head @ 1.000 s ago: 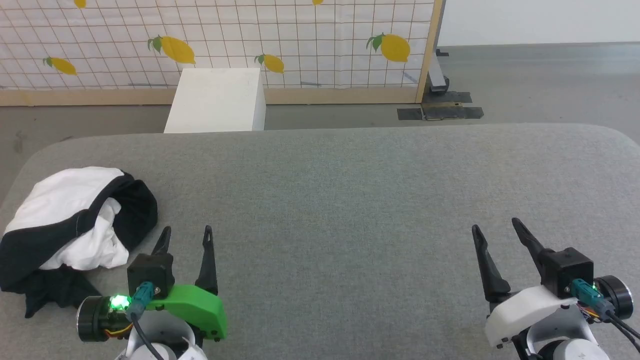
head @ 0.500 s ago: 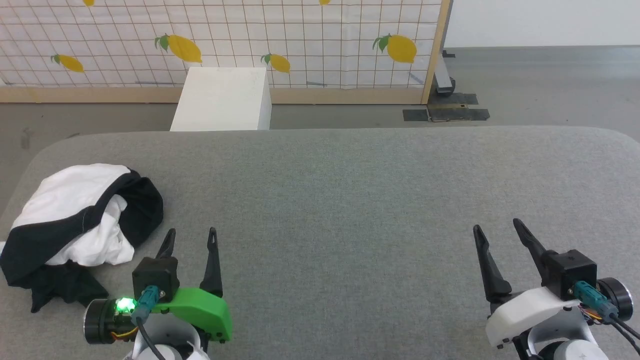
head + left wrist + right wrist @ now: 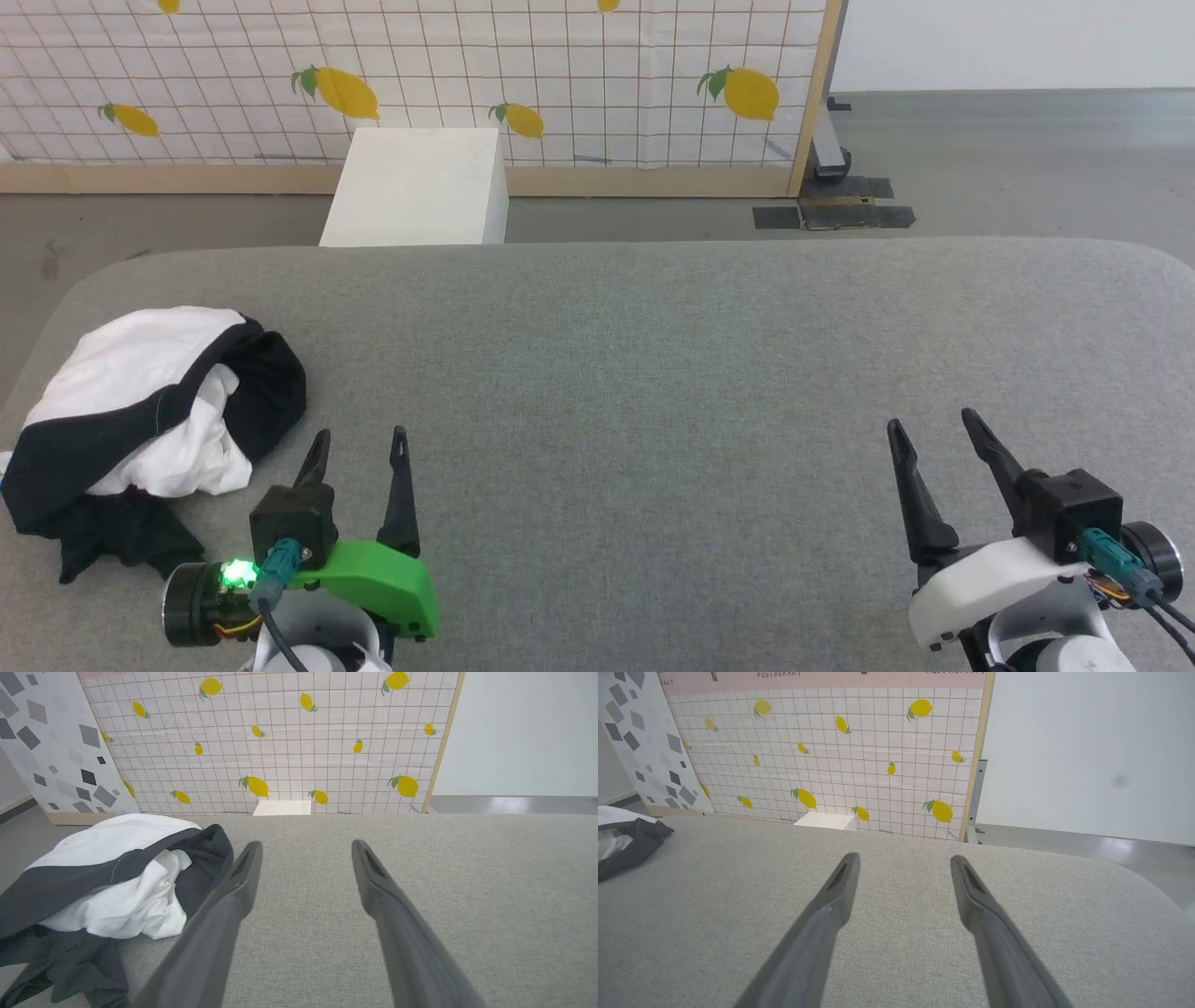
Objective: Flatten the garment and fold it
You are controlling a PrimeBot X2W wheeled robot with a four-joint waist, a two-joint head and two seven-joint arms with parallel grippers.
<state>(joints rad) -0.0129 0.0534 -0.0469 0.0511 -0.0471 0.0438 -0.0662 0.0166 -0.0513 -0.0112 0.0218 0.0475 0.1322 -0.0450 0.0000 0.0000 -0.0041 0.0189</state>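
Left arm: I have it well above the table at the near left, its dark fingers (image 3: 401, 485) pointing toward the far edge; the left jaws are spread wide with nothing between them.
Right arm: near right, fingers (image 3: 917, 499) angled slightly leftward and away from me; the right jaws are equally wide and hold nothing.
Garment: the crumpled white shirt with black sleeves (image 3: 140, 411) lies in a heap just left of the left arm, not touching it.
Edges: the heap sits against the left edge of the grey fabric-covered worktop (image 3: 653, 373), near its rounded far-left corner.
Room: open grey surface runs between the arms and out to the far edge; the white box (image 3: 415, 187) stands on the floor beyond.
Axis: the heap runs diagonally from near left to far right; I cannot tell collar from hem.
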